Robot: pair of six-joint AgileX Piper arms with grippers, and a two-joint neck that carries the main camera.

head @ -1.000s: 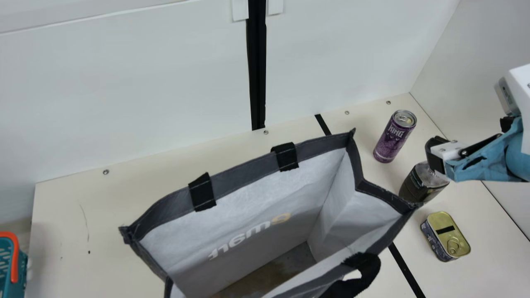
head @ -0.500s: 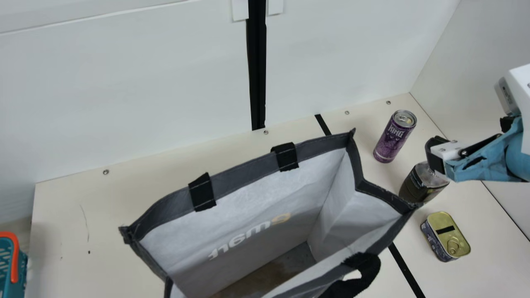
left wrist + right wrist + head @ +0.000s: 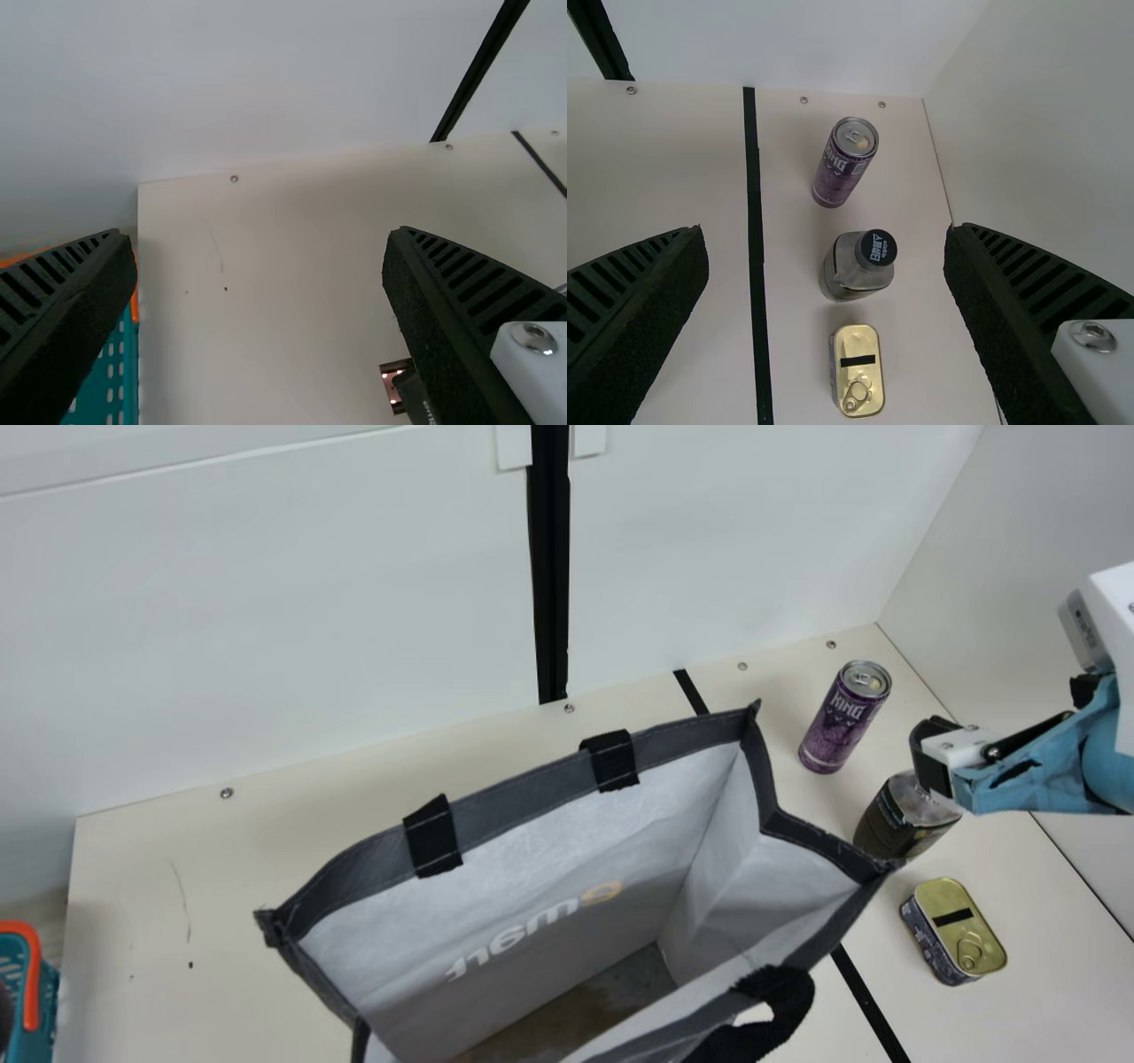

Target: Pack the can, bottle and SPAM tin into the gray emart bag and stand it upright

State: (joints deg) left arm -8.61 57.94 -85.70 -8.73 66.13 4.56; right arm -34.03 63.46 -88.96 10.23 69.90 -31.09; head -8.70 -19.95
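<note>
Wide open, the gray bag (image 3: 523, 797) stands upright on the table, its inside unfilled where visible. To its right are the purple can (image 3: 843, 717), standing, the dark-labelled bottle (image 3: 895, 819) and the SPAM tin (image 3: 954, 932) with its gold lid up. My right gripper (image 3: 935, 757) is in front of the bottle's top in the main view. In the right wrist view, that gripper (image 3: 826, 257) is open, with can (image 3: 843, 164), capped bottle (image 3: 858, 266) and tin (image 3: 857, 370) upright beyond its parted fingers. My left gripper (image 3: 260, 257) is open over bare tabletop, holding nothing.
A teal basket (image 3: 16, 1036) with an orange handle is at the table's left edge. White walls (image 3: 292, 602) rise behind and at the right. A dark shape (image 3: 3, 1014), unclear what, overlaps the basket. My left gripper's right finger partly covers a small dark object (image 3: 410, 390).
A dark shape has entered at the main view's left edge, over the basket. The right arm, the bag and the three items have kept still.
</note>
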